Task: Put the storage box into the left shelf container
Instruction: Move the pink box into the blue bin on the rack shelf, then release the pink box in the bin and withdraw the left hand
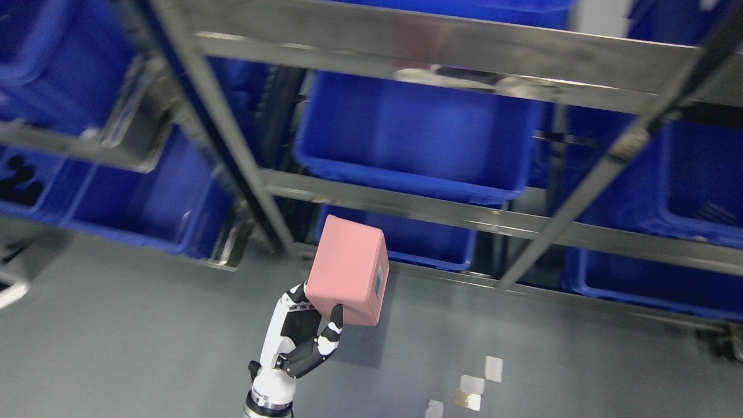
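Gripping one pink storage box [348,270], left hand [302,339] before metal shelf [406,206].

Blurred throughout by camera motion, with the small label [379,281] on the pink storage box [348,270] unreadable, fingertips of the robot hand [299,334] hidden behind that box, its arm cut off by the bottom edge, and dark contents [20,183] of the far-left blue bin [35,186] indistinct.

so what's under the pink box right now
The left robot hand grips the pink storage box from below, thumb on its lower edge. Beneath both is bare grey floor. The box's underside and the palm contact are hidden.
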You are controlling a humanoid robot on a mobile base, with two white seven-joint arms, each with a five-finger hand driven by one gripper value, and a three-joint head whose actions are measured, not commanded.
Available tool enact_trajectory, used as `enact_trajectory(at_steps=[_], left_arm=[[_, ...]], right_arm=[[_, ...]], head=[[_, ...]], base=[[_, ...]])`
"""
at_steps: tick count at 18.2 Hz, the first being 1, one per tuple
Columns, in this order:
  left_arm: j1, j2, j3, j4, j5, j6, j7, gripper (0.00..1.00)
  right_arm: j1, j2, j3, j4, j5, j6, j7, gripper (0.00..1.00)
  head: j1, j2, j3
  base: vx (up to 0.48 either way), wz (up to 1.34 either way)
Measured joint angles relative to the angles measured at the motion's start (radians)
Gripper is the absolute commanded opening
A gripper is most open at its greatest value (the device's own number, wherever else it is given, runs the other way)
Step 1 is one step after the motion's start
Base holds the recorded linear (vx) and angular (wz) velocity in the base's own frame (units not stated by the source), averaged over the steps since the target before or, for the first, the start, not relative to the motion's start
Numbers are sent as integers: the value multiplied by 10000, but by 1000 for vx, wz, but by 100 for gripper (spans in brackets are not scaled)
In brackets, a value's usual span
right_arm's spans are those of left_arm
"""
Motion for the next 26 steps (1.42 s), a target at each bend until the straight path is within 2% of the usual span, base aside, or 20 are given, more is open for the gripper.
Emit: enact_trajectory(at_steps=[3,8,16,22,26], left_arm=[[-352,-28,117,138,-85,376,0,8],[-1443,-62,736,465,-829,1836,15,9],[-3944,8,1873,1594,-2075,3504,-82,9],[-6225,266,2312,3234,-4005,3741,-661,11],[-7539,385,2482,4467,-5890,3673,-1021,13]], right_arm=[[-2,0,0,0,0,4,24,100],[-4,0,0,0,0,6,51,100],[-5,0,0,0,0,12,-12,100],[-5,0,-1,0,0,15,-48,100],[-5,0,-1,0,0,31,-44,100]], head=[[0,-2,0],[0,-3,0],[0,-5,0],[0,-5,0],[0,-5,0]], base=[[104,-721],[73,-397],[17,-79],[-5,24],[0,0]])
